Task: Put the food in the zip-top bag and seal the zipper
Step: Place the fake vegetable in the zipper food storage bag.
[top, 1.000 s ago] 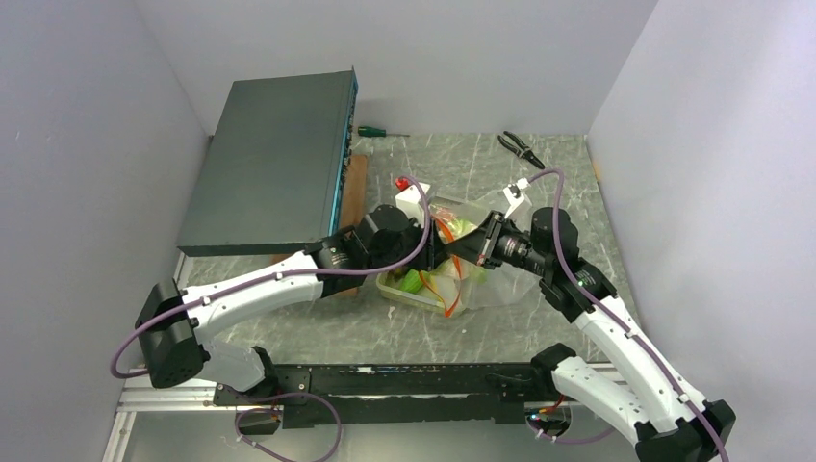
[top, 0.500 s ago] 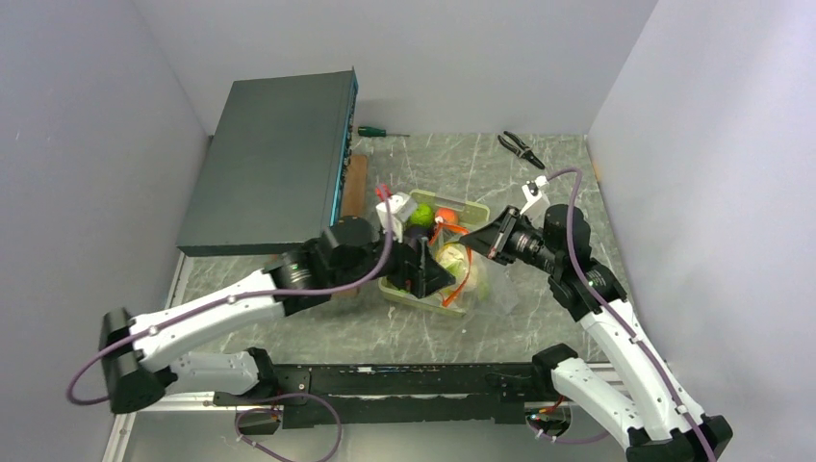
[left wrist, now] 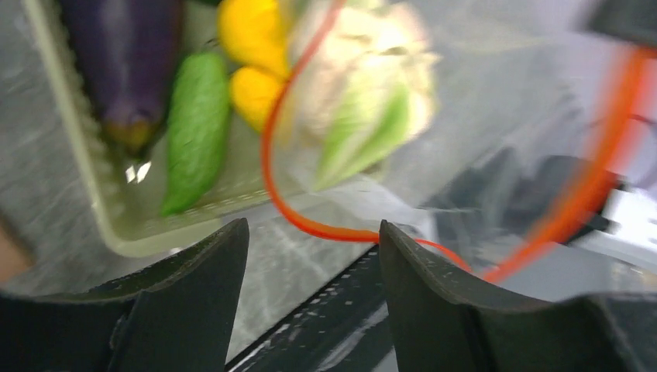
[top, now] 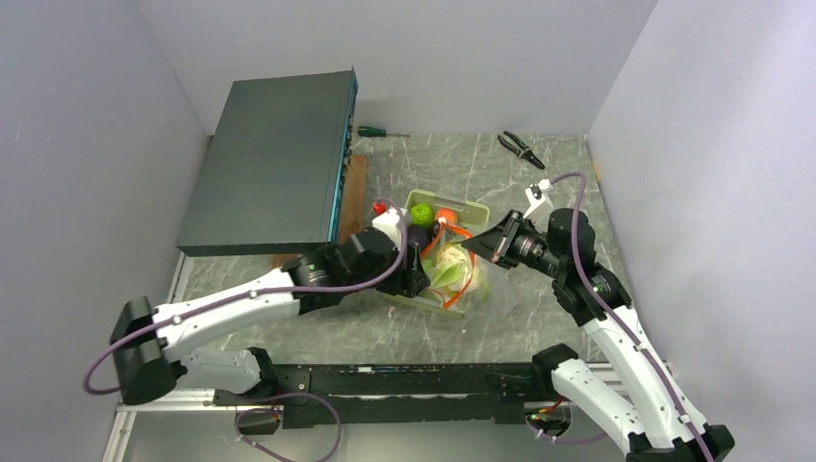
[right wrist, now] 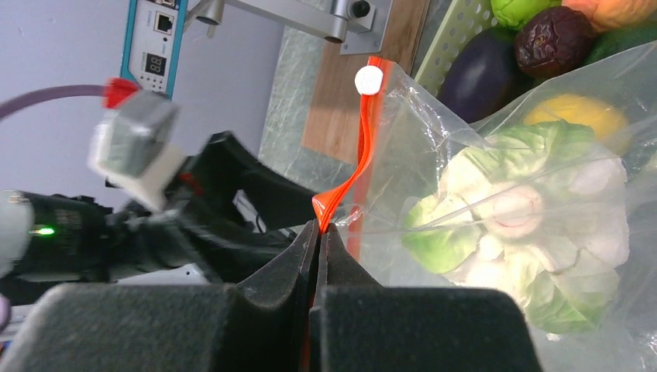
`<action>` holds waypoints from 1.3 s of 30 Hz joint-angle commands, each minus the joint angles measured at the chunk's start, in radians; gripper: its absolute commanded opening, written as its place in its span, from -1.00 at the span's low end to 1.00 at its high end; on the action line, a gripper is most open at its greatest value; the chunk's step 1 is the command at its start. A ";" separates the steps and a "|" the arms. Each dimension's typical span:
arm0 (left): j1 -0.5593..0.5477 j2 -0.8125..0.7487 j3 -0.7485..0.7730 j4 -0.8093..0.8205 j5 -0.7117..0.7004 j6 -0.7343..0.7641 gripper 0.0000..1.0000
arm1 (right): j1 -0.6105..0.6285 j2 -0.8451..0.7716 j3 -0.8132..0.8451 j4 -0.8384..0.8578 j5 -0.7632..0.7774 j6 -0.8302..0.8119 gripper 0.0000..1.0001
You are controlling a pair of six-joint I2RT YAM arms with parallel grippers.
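Right tool (right wrist: 319,231) pinches the zipper (right wrist: 364,147), holding the zip-top bag (right wrist: 457,147) mouth up with cauliflower (right wrist: 534,225) inside; left tool (left wrist: 310,236) spread wide, empty, at the mouth.

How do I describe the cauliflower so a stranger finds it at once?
Find the pale green tray in the middle of the table. Over its near end is a clear zip-top bag with a red-orange strip. The cauliflower shows through that bag: the only white piece, with green leaves, unlike the purple eggplant and green piece beside it.
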 commanded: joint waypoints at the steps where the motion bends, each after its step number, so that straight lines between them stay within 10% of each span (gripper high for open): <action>1: -0.029 0.080 0.086 -0.115 -0.193 -0.040 0.42 | -0.004 -0.027 0.033 0.011 -0.009 -0.008 -1.00; 4: -0.031 0.137 0.092 -0.094 -0.201 -0.063 0.37 | -0.005 -0.030 0.027 0.012 -0.014 -0.006 -1.00; 15: -0.036 0.175 0.196 0.004 -0.128 0.035 -1.00 | -0.006 -0.068 0.071 -0.088 0.087 -0.086 -1.00; 26: -0.108 0.324 0.529 0.047 0.088 0.097 -1.00 | -0.006 -0.247 0.183 -0.351 0.496 -0.208 -1.00; 36: -0.105 0.438 0.568 -0.064 0.041 0.057 -1.00 | -0.005 -0.300 0.153 -0.406 0.550 -0.248 -1.00; 39: -0.105 0.461 0.588 -0.094 0.043 0.060 -0.56 | -0.004 -0.315 0.156 -0.416 0.576 -0.262 -1.00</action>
